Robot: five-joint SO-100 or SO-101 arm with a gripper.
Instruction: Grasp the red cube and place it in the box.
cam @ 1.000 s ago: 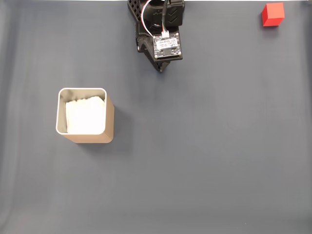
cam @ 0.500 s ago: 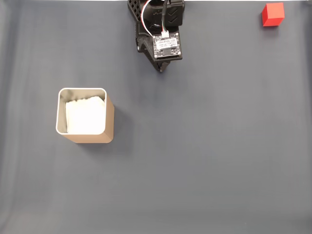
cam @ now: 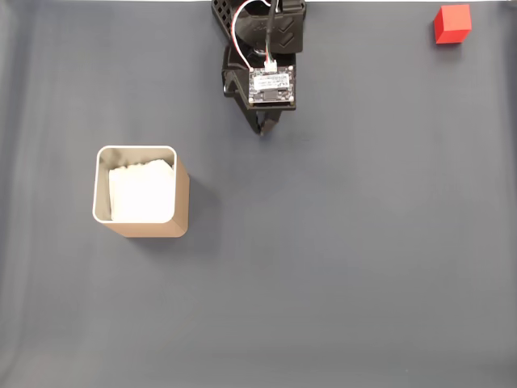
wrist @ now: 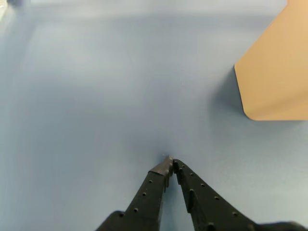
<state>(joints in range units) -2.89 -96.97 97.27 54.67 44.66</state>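
Observation:
The red cube (cam: 451, 23) lies on the dark grey mat at the top right of the fixed view, far to the right of my arm. The box (cam: 141, 192), tan with a pale rim and white lining, stands open-topped at the left; the wrist view shows its tan side wall (wrist: 274, 72) at the right edge. My gripper (cam: 264, 128) hangs at the top centre, pointing down the mat, between the two and near neither. In the wrist view my gripper (wrist: 171, 162) is shut, black tips touching, with nothing held.
The grey mat (cam: 323, 259) spreads wide and bare below and to the right of the arm. The arm's black base (cam: 258, 20) sits at the top edge with a small circuit board (cam: 272, 84) on the wrist.
The wrist and its board have swung slightly left and the gripper tip has reached a little further down the mat. Cube and box have not moved.

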